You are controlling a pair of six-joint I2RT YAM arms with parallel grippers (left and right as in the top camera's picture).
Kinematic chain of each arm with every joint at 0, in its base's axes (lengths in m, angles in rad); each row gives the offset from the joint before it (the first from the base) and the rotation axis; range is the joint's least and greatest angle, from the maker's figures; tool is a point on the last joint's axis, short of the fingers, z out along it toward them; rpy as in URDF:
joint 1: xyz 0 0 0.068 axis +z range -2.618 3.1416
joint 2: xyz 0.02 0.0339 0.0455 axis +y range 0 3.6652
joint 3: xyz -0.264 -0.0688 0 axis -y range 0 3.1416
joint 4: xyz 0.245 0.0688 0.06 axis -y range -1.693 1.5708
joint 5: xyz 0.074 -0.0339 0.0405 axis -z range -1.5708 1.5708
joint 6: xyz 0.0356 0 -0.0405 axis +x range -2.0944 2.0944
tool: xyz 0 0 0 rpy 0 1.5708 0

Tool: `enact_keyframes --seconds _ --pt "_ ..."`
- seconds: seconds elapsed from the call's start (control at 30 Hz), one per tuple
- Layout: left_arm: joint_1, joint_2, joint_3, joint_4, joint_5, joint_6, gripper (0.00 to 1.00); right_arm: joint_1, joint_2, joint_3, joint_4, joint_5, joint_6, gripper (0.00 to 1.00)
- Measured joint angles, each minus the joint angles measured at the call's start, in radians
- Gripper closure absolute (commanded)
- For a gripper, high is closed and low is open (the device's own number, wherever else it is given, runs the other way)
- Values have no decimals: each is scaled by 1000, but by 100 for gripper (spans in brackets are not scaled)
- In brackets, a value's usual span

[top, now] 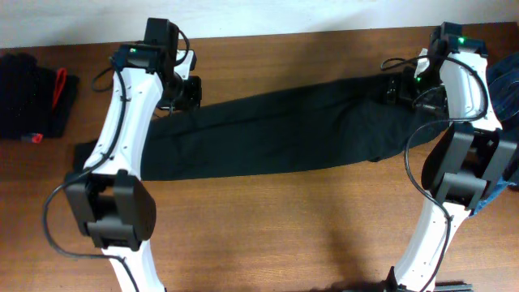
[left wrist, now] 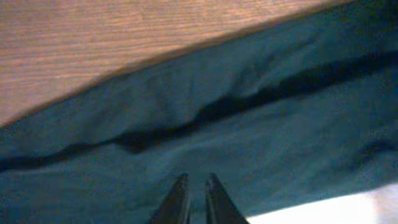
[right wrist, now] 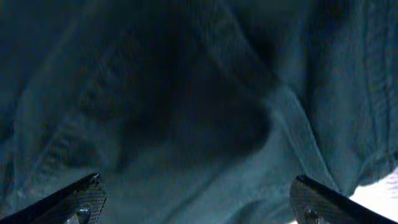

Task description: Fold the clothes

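Dark trousers [top: 276, 134] lie stretched across the wooden table [top: 268, 227], from left to right. My left gripper [top: 185, 96] is at their upper left end; in the left wrist view its fingers [left wrist: 196, 180] are nearly together, above the dark cloth [left wrist: 261, 124], holding nothing. My right gripper [top: 404, 88] is over the trousers' right end. In the right wrist view its jaws [right wrist: 196, 186] are wide open just above the creased cloth [right wrist: 205, 112], holding nothing.
A folded black garment with a red strip [top: 32, 93] lies at the far left. A blue garment [top: 507, 89] sits at the right edge behind the right arm. Bare wood [left wrist: 93, 37] shows beyond the trousers' far edge.
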Motion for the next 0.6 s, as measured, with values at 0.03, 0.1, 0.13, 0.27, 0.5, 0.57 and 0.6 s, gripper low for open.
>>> enact_keyframes --seconds 0.03,0.1,0.13,0.27,0.5,0.57,0.6 --pt "-1 19 0 6 0 7 86 0 0 0 4 0 0 1" --pt "-4 57 0 9 -1 43 66 0 0 -2 5 0 0 2" --pt "-8 73 0 8 -1 63 63 0 0 -3 6 0 -1 1" --pt "-35 119 -4 -21 -8 222 47 0 0 -4 7 0 -3 1" --pt "-72 125 -5 33 -42 490 37 0 0 -4 7 0 -4 1" --pt "-72 129 -5 47 -45 555 37 0 0 -4 7 0 -5 1" --pt "-72 134 -5 48 -47 584 37 0 0 -4 7 0 -4 1"
